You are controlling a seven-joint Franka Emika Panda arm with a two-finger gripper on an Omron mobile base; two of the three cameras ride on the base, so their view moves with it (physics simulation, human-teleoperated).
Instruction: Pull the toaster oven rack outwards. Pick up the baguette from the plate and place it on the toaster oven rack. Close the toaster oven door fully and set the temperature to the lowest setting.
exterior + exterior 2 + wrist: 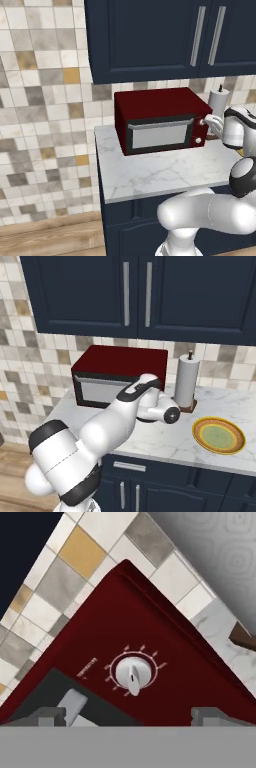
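Observation:
The dark red toaster oven [160,107] stands on the marble counter against the tiled wall. Its black-framed door [160,134] is shut, with the silver bar handle across the top. My gripper [208,121] is at the oven's right side panel, level with the upper knob. In the hand view the white temperature knob [133,673] sits just ahead, between my open fingertips [50,716]; nothing is held. The lower knob [199,141] is free. The yellow-orange plate [219,435] lies bare to the oven's right. The rack and the baguette are hidden.
A paper towel roll [186,381] stands on a brown base just right of the oven, close to my hand. Dark blue wall cabinets [165,35] hang above. The counter edge [150,192] runs in front, with open marble before the oven.

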